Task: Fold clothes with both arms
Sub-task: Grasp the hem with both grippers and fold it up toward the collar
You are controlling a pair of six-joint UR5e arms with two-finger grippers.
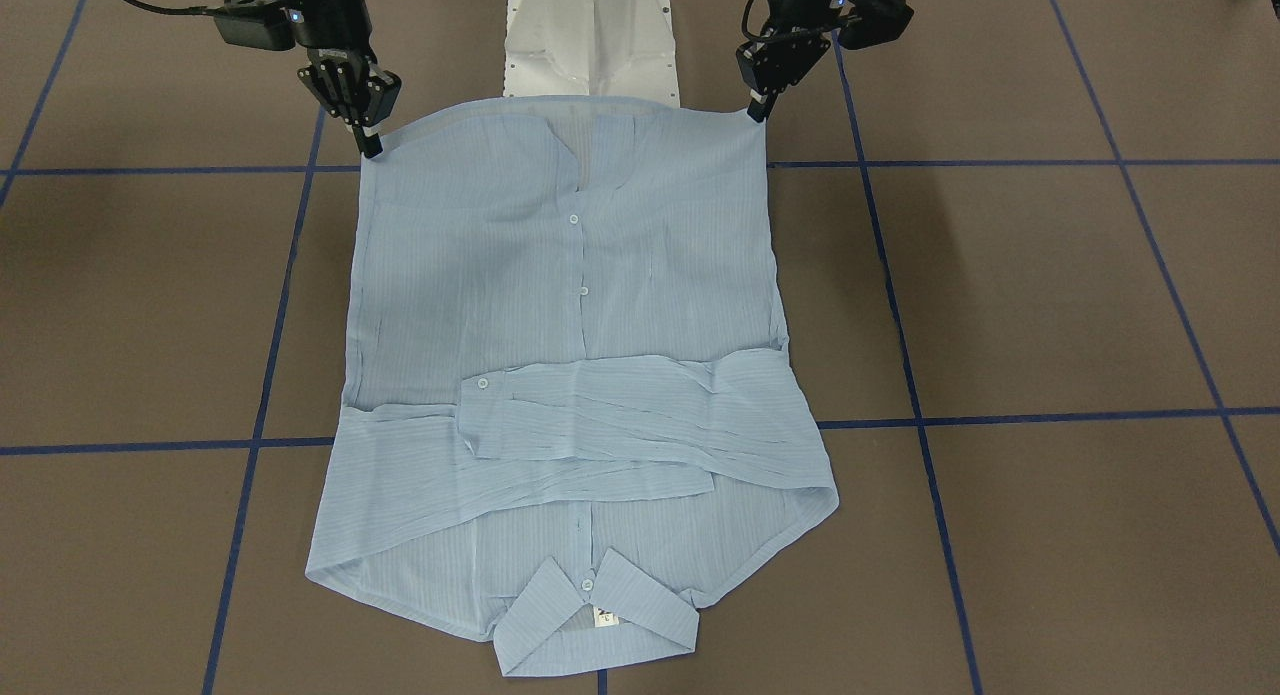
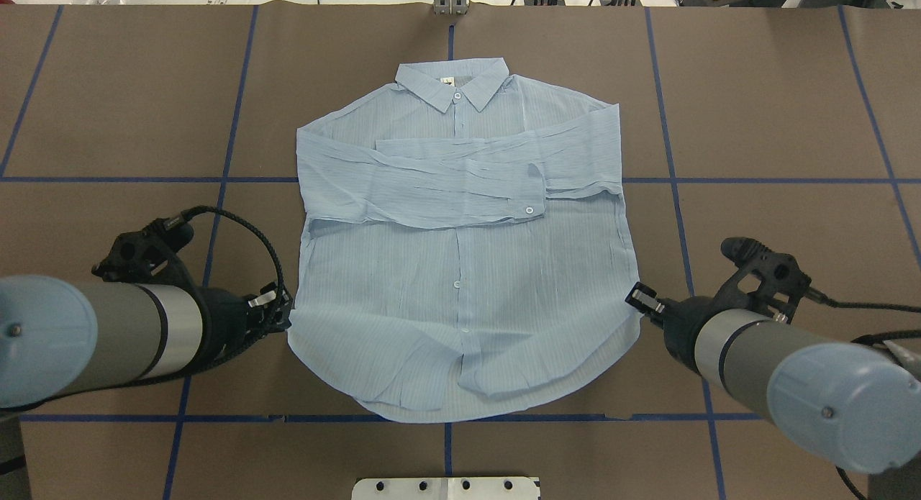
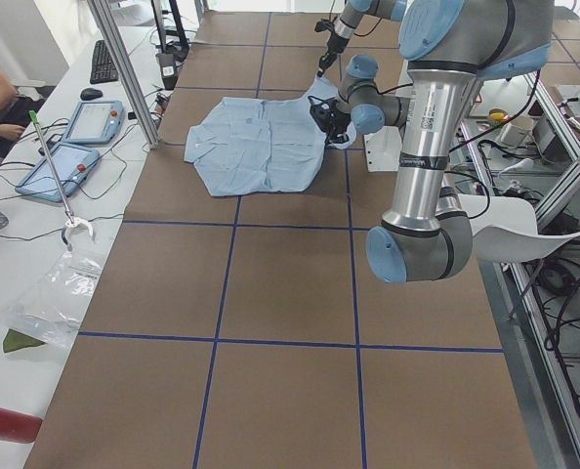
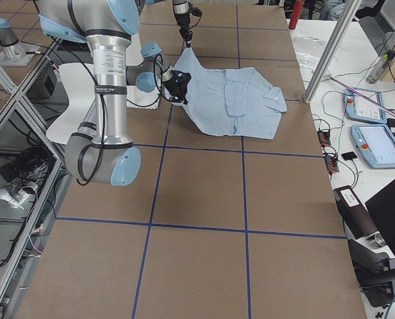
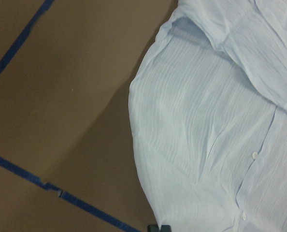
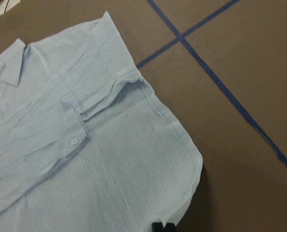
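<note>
The shirt [image 2: 460,284] is lying in the middle of the table [image 2: 108,97], collar [image 2: 452,86] on the far side from the robot [image 2: 446,488]. Both sleeves [image 2: 446,187] are lying across its front. The left gripper [image 1: 758,110] and right gripper [image 1: 370,143] are holding its near corners.

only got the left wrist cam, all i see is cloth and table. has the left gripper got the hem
observer: yes, the left gripper pinches one hem corner of the shirt, held up off the table.
operator: and the right one
observer: the right gripper pinches the other hem corner at about the same height. The hem runs in a curve between the two.
operator: sleeves ok
observer: both sleeves lie folded across the chest, one over the other, flat on the shirt.
</note>
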